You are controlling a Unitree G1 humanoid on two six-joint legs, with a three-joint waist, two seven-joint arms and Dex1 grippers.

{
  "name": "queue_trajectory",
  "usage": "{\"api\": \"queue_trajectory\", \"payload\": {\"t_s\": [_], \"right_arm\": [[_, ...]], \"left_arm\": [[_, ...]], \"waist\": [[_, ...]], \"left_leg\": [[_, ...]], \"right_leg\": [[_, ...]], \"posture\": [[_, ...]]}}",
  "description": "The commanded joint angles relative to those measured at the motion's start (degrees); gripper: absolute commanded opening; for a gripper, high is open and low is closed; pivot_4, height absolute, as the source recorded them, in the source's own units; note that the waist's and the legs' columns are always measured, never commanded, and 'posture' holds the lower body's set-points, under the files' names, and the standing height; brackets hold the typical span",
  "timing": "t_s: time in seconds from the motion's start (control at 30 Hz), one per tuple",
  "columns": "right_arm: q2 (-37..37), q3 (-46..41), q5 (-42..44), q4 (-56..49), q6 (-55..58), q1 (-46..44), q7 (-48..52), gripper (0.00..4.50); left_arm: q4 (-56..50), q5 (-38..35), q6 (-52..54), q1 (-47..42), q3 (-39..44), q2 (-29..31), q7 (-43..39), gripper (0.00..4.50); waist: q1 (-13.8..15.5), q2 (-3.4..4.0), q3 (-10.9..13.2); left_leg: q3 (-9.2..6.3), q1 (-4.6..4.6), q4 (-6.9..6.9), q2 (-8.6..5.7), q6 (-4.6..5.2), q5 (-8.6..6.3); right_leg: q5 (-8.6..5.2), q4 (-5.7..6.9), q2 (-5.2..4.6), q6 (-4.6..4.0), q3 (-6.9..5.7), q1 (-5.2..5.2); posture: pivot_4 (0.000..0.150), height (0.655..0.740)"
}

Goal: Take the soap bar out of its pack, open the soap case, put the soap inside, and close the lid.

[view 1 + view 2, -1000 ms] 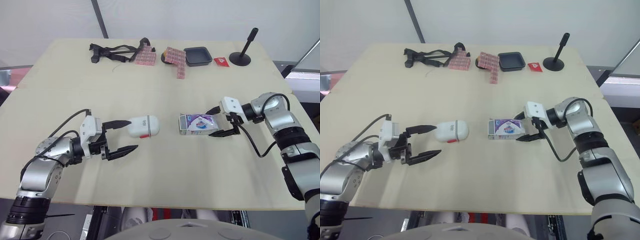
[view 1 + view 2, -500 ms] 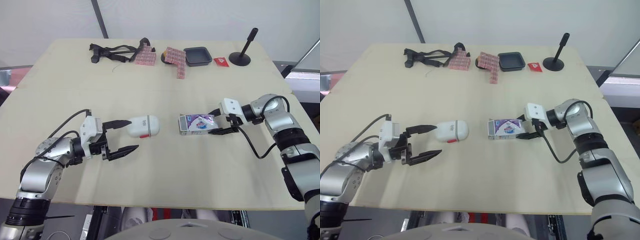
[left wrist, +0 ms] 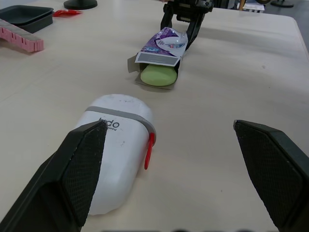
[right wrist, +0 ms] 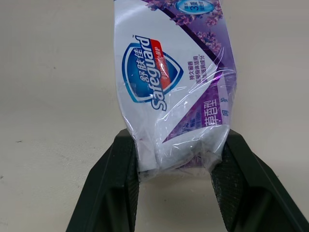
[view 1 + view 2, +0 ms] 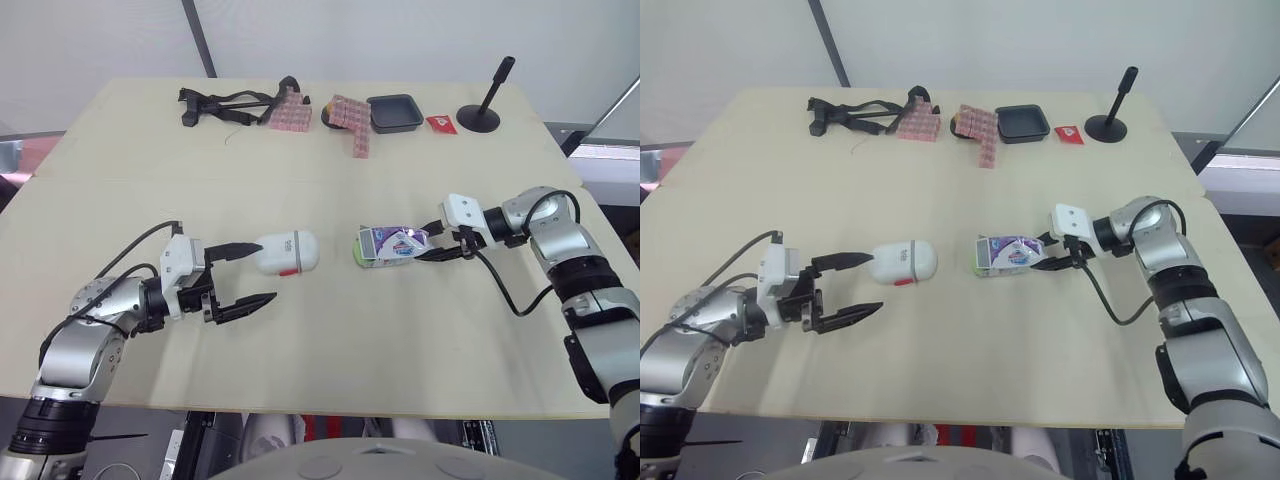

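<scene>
- Right gripper (image 5: 437, 250) – fingers pinched on the sealed end of the pack (image 5: 392, 243), one on each side of the crimped film.
- The pack lies right of the desk's (image 5: 330, 340) middle, about halfway between the near and far edges. Its open end faces the left edge.
- The green soap (image 3: 158, 76) pokes out of that open end, resting on a card flap – partly out, the rest inside the wrapper.
- Case (image 5: 287, 252) – white, with a grey band and a red catch, lid shut. It lies on its side left of the desk's middle, well apart from the pack.
- Left gripper (image 5: 876, 282) – fingers spread wide, holding nothing, low over the desk on the case's left. The tip of the finger nearer the far edge is right at the case's end; I cannot tell whether it touches.
- Along the far edge, from left to right: black straps (image 5: 225, 103), pink blocks (image 5: 352, 120), a black tray (image 5: 394, 111), a red packet (image 5: 443, 122) and a black stand (image 5: 487, 105).
</scene>
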Motion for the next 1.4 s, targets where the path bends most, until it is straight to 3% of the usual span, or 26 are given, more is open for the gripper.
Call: {"api": "queue_trajectory", "payload": {"t_s": [0.03,0.57,1.03,1.4], "right_arm": [[-3.04,0.08,-1.25,-4.91,3.1,-0.65,1.33,2.0],[-11.73,6.08,-9.43,-30.98,32.68,-4.4,2.64,2.0],[-15.55,6.28,-9.96,-33.87,30.32,-5.24,3.85,2.0],[-24.64,2.92,-5.66,-29.92,24.71,-3.12,7.01,2.0]], "left_arm": [[-1.3,-0.2,-0.44,0.26,0.68,0.95,-0.01,4.5],[-0.52,0.41,-0.58,-0.15,0.04,0.9,-0.27,4.5],[-0.64,0.47,-0.47,0.55,0.33,1.39,-0.43,4.5],[0.85,0.66,-1.1,-0.87,-0.08,2.1,-1.3,4.5]], "waist": [[0.09,0.0,0.0],[-0.03,0.02,0.01],[-0.04,0.02,0.01],[-0.02,0.03,0.01]], "left_leg": [[0.0,0.0,0.0,0.0,0.0,0.0],[0.01,0.02,0.0,0.07,-0.01,0.0],[0.05,0.02,0.0,0.09,-0.01,0.0],[0.08,0.02,0.0,0.09,-0.01,0.0]], "right_leg": [[0.0,0.0,0.0,0.0,-0.01,0.0],[0.0,-0.02,0.06,0.0,0.03,-0.03],[0.0,0.02,0.08,0.0,0.08,-0.07],[0.0,0.03,0.08,0.0,0.27,-0.08]], "posture": [[0.15,0.74],[0.15,0.74],[0.15,0.74],[0.15,0.74]]}}
